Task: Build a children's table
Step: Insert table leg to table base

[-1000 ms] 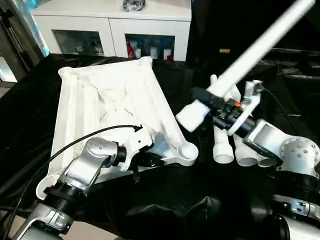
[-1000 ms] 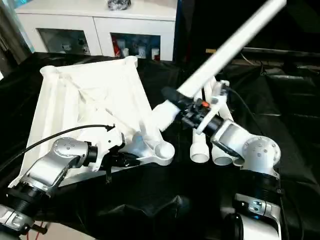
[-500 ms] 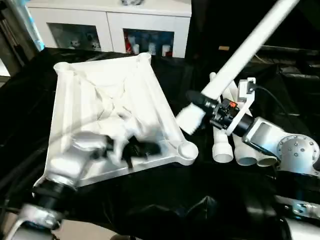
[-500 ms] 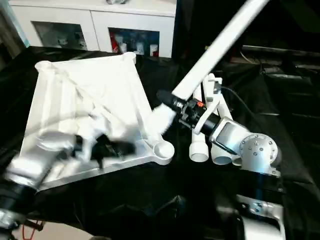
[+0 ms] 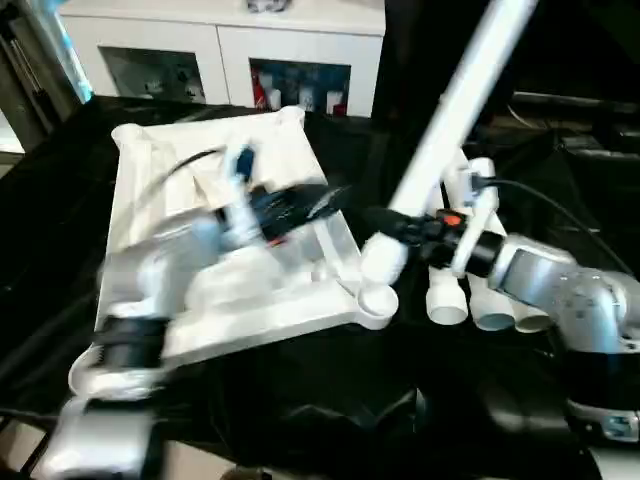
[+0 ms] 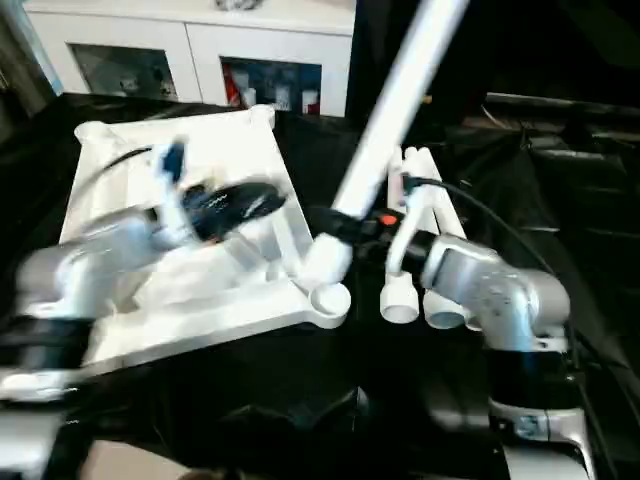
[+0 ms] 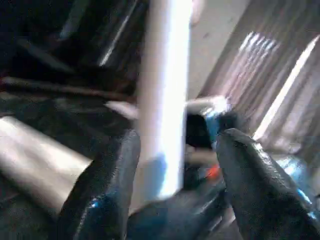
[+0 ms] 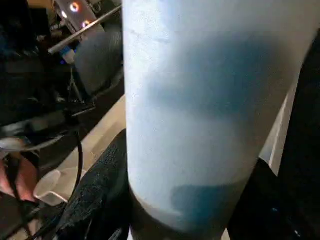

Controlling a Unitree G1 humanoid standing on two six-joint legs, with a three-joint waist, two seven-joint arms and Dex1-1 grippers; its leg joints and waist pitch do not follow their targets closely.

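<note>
looking down from the head, we are gripping a white tube leg point(image 5: 455, 100) in our right gripper point(image 5: 392, 224), its lower end just above the tabletop's point(image 5: 170, 190) near corner socket point(image 5: 376, 300). spare legs point(image 5: 447, 296) are lying beside on the black cloth point(image 5: 300, 400). our left gripper point(image 5: 320, 200) is hovering blurred over the tabletop.

in the left wrist view, its fingers point(image 7: 107, 190) are standing apart, empty, the leg beyond them.

in the right wrist view, the fingers point(image 8: 102, 195) are clasping the leg.
</note>
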